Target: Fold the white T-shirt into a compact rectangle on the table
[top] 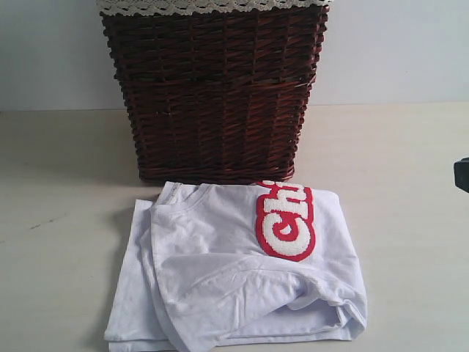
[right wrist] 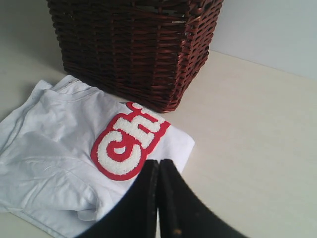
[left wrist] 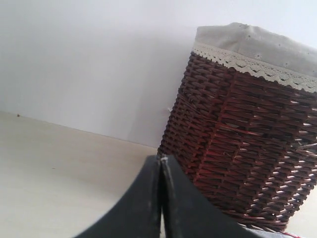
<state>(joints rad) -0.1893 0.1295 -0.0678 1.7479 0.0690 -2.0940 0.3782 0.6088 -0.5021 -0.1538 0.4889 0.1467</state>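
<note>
On the left, the left claw (left wrist: 161, 159) is seen fully closed, its two black fingers pressed together with nothing gripped between them. Bare worktop (left wrist: 59, 168) lies below it and the dark wicker basket (left wrist: 247, 148), topped by a lace-trimmed liner (left wrist: 257, 54), stands near it. In the middle, the white T-shirt (top: 220, 271) is laid loosely folded on the worktop just in front of the basket, with the red-and-white lettering (top: 286, 220) facing up on its right part. On the right, the right claw (right wrist: 158, 162) is likewise closed and empty, the shirt's lettered corner being seen just past its tips.
</note>
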